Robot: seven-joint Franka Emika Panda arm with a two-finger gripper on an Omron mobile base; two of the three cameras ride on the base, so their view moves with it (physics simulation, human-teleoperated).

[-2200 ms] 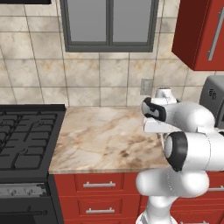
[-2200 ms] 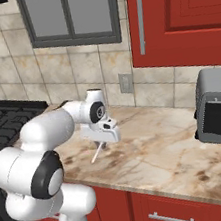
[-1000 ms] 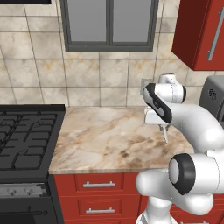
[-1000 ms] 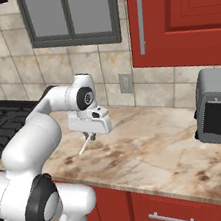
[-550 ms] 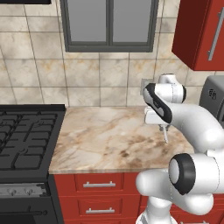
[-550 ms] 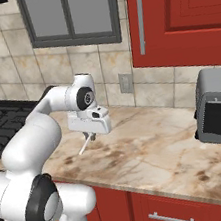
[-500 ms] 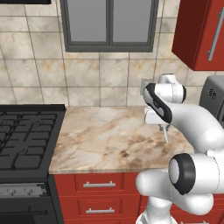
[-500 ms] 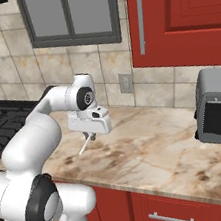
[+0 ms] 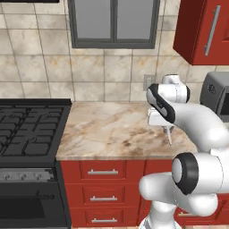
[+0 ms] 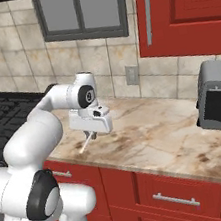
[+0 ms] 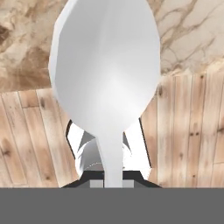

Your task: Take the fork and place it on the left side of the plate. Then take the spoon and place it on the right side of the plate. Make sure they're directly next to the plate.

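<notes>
Spoon [image 11: 107, 83] held in the gripper [image 10: 89, 133]: jaws clamped narrow on the thin handle, with the white bowl standing out ahead of the hand and taking up the middle of the hand view. In that view the handle runs from between the finger tips up to the bowl, broad face toward the camera. Beyond the bowl lies the marble counter [image 11: 188, 30] edge, and nearer the hand a stretch of wood plank floor [image 11: 192, 127]. In the right base view the gripper hangs off the wrist above the front edge of the counter [image 10: 152, 136], spoon [image 10: 85, 145] slanting down and toward the arm's base side from the fingers, tip well above the counter surface. In the left base view the gripper [image 9: 167, 129] sits over the right end of the counter [image 9: 112, 129], spoon [image 9: 169, 137] pointing down from it, nearly vertical. Stove [image 9: 27, 129] is well apart from the hand on its left; a grey toaster oven [image 10: 217, 98] stands well apart on its right, against the tiled wall. Red cabinet [image 10: 178, 10] hangs above the hand to the right.
</notes>
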